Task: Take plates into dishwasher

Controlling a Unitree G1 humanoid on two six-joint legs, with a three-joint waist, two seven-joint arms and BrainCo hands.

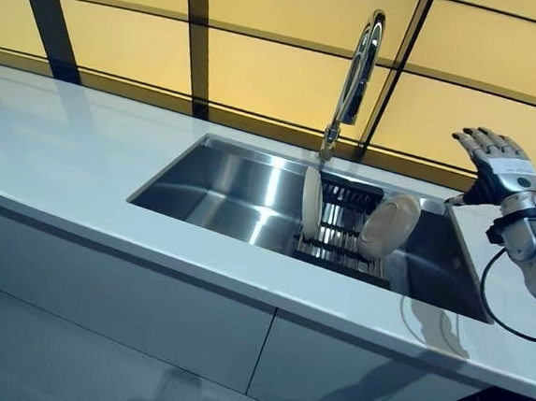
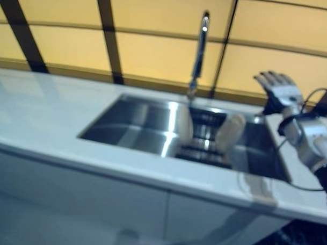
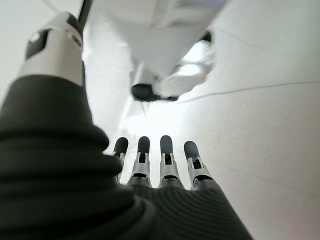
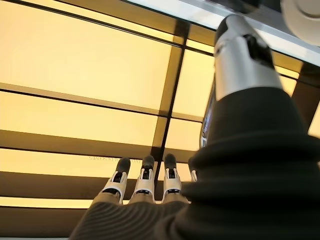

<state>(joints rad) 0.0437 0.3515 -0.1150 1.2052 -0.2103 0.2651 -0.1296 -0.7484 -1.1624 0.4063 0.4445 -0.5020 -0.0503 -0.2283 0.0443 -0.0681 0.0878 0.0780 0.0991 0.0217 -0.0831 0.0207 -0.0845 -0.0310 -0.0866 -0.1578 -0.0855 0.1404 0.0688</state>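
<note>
While only wrist view shows left robot hand, plates show overhead.

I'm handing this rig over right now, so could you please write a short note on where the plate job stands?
Right hand: open, empty, raised above the counter at the right end of the sink.
Left hand: open, empty, seen only in its wrist view.
Two plates stand in the dark rack inside the sink: the left plate upright, the right plate leaning, below the faucet.
Done: nothing visible.
Left: grasp both plates and load them.
</note>
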